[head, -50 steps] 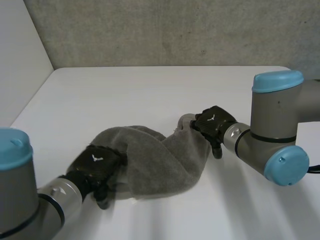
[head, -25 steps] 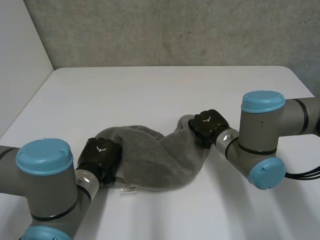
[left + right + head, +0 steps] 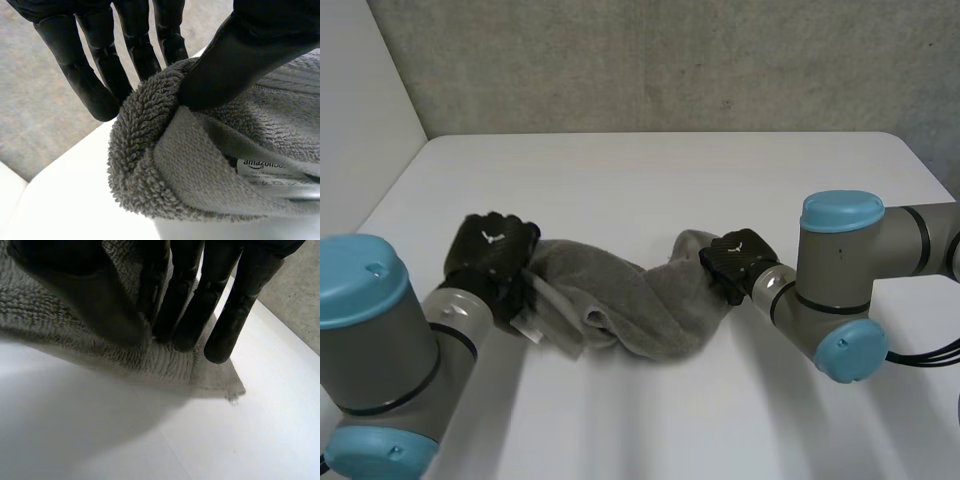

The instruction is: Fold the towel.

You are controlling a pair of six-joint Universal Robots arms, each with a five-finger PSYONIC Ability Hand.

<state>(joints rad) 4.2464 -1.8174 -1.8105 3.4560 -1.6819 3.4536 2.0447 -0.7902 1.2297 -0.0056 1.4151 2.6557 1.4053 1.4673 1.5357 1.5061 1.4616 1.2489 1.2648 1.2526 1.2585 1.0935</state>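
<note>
Grey terry, bunched into a loose rope: that is your towel (image 3: 630,305). It lies across the middle of the white worktop (image 3: 650,180). In the head view its long axis runs roughly from 9 o'clock to 3 o'clock, and its slack belly sags toward 6 o'clock.

Your left hand (image 3: 490,248) has the 9 o'clock end. In the left wrist view the thumb (image 3: 240,60) presses a rolled edge of the cloth against the fingers (image 3: 95,75), so the hand is pinching the towel rather than resting on it. A white label (image 3: 262,166) hangs just under that grip. This end looks raised a little off the worktop.

Your right hand (image 3: 738,262) has the 3 o'clock end. Its own wrist view shows the fingers pressed close together, with the cloth held between them and the thumb. A free corner (image 3: 220,382) of the towel lies flat on the worktop just past the fingertips.

Each hand owns one end, so neither is nearer. The cloth lies toward 3 o'clock from the left hand and toward 9 o'clock from the right. I judge the fold has not begun, because the towel is twisted and heaped between the grips. The next move probably calls for drawing the two ends apart along that 9-to-3 line to flatten it. Watch the left pinch, since it holds a rolled edge and could slip.
</note>
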